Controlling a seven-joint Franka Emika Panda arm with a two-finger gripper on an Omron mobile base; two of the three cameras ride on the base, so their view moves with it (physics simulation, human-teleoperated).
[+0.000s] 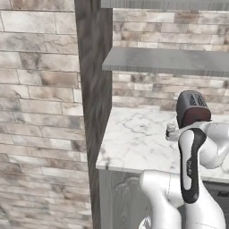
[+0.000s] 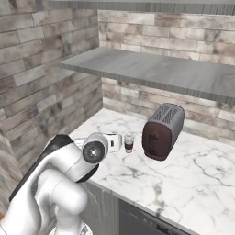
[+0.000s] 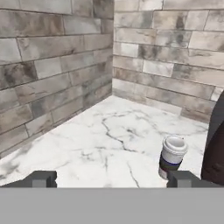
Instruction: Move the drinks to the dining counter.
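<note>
One of the drinks, a dark cup with a pale lid (image 3: 172, 156), stands upright on the marble worktop (image 3: 100, 140) just left of the toaster (image 3: 216, 144). In the right base view the cup (image 2: 129, 142) is right beside my hand. My gripper (image 3: 111, 179) is open and holds nothing; its right fingertip (image 3: 181, 178) sits just in front of the cup, which is off to the right of the gap. From the right base camera the gripper (image 2: 118, 142) points past the cup's left side. The dining counter is out of view.
A dark red-brown toaster (image 2: 163, 131) stands on the worktop right of the cup. Brick walls meet in a corner behind the worktop. A grey shelf (image 2: 160, 71) hangs above it. A dark wooden panel (image 1: 94, 89) borders the worktop's left end.
</note>
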